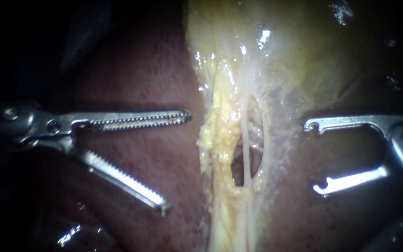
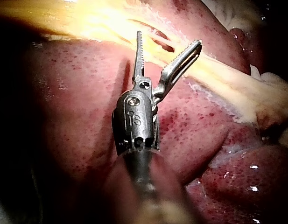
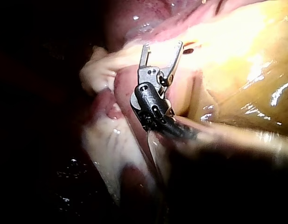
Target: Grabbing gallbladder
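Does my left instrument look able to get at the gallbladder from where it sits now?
Probably yes. The left instrument, its tool open, sits beside the gallbladder over bare liver, with nothing between them.

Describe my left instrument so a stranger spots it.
Find the yellow tissue strip crossing the red liver. The left instrument sits left of it in the endoscope view, jaws open. Its jaws are toothed; the right instrument has smooth, hook-tipped ones.
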### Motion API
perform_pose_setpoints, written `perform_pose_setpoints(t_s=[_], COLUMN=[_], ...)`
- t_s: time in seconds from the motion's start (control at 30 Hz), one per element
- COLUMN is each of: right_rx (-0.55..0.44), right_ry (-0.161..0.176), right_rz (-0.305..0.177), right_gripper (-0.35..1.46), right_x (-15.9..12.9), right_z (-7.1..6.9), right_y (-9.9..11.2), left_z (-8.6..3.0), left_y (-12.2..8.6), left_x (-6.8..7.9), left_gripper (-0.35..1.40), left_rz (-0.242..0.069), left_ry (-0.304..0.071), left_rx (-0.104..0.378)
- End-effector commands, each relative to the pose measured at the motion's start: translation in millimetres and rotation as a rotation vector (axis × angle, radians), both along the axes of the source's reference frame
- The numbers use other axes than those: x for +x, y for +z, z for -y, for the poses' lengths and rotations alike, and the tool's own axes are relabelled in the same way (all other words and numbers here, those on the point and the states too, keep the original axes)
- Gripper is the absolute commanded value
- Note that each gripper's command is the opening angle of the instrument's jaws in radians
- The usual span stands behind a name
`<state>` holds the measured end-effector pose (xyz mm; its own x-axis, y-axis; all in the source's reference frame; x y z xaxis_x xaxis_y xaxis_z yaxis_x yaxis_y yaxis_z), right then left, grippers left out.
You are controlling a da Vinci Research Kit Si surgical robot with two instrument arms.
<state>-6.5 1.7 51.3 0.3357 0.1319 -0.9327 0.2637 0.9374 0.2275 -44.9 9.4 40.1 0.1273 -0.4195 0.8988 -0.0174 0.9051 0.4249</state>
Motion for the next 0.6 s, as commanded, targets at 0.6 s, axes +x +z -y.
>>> perform_pose_setpoints(t_s=[0.6], right_rx=[-0.001], right_ry=[-0.001], right_rz=[0.0], right_gripper=[0.6], right_x=[0.0], right_z=[0.1], right_y=[0.1], left_z=[-2.2], left_y=[0.9], left_x=[-1.5], left_gripper=[0.88], left_rz=[-0.053], left_ry=[0.021], left_rx=[0.049])
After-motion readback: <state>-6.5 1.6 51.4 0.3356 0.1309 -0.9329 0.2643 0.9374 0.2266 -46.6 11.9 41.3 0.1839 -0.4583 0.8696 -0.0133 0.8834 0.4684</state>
